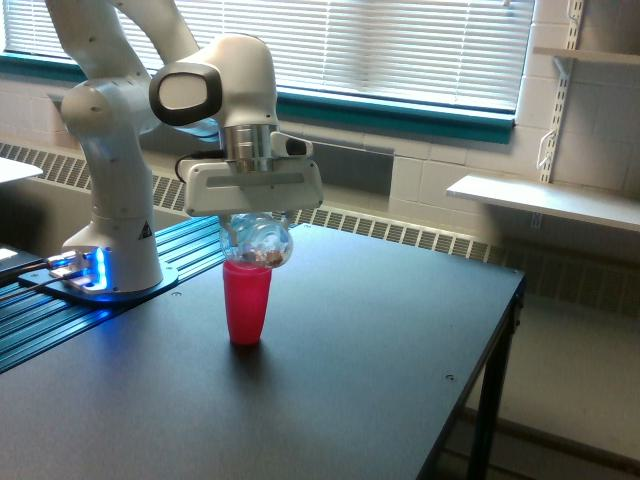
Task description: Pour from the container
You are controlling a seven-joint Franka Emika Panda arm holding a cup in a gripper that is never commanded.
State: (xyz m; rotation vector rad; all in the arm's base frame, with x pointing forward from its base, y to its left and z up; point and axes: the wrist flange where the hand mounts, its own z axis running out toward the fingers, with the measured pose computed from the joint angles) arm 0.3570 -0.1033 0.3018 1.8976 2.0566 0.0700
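Clear plastic is what you're looking at under the arm: the container (260,240) is sitting tipped hard over in your end effector (256,222), which is clamping it from above. Its mouth is pointing sideways to the left, just over the top of the red cup (246,303), and it's looking like the two rims are touching or very nearly so, I can't quite tell which. Small reddish-brown bits are bunching up at the low end of the container, just at the cup's opening. The red cup is standing upright on the black bench (380,350), toward the exterior view's left. The white arm's base (110,250) is glowing blue off to the exterior view's left.
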